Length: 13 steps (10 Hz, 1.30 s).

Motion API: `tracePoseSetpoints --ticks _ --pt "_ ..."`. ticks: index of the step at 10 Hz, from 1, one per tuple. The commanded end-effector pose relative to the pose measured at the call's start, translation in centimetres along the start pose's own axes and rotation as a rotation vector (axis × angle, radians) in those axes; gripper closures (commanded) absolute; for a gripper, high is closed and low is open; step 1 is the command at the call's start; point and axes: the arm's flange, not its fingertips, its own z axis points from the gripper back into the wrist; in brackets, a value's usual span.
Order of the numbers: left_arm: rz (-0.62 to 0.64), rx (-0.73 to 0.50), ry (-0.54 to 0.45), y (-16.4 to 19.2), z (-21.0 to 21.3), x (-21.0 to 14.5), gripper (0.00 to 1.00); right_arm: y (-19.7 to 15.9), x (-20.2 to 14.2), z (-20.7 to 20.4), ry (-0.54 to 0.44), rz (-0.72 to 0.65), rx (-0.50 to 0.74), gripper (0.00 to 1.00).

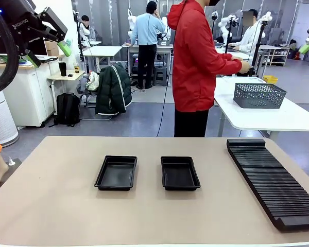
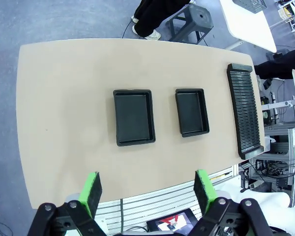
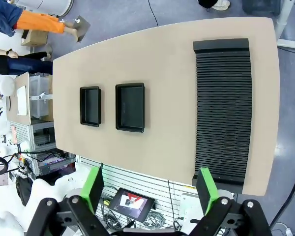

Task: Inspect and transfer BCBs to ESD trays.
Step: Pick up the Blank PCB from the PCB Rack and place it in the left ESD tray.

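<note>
Left claw [image 2: 147, 183] gaping wide high over the worktop [image 2: 64, 123], right claw [image 3: 150, 183] wide too, both holding nothing, black ESD tray [image 1: 116, 173] mid-worktop, second ESD tray [image 1: 179, 173] near it, not touching, ribbed rack [image 1: 270, 177] off right, person in red [image 1: 195, 62] beyond the far edge.

In the front view, the long black rack [image 1: 272, 180] runs off the right edge. High above the rack, the right tool [image 1: 307, 46] does too.

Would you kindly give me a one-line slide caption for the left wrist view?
Open left gripper high above the tan table, two empty black ESD trays beside a ribbed rack.
</note>
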Motion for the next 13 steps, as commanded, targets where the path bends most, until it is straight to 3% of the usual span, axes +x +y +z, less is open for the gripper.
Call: tracePoseSetpoints --ticks 1,5,13 --pt "0.000 0.000 0.000 0.00 0.00 0.00 0.00 -0.05 -0.16 -0.12 0.001 0.001 0.006 0.00" --pt "0.054 0.053 0.131 -0.60 -0.15 0.83 0.00 -0.05 -0.16 -0.12 0.001 0.001 0.006 0.00" --pt "0.049 0.073 0.149 -0.99 0.64 0.75 0.00 -0.05 -0.16 -0.12 0.001 0.001 0.006 0.00"
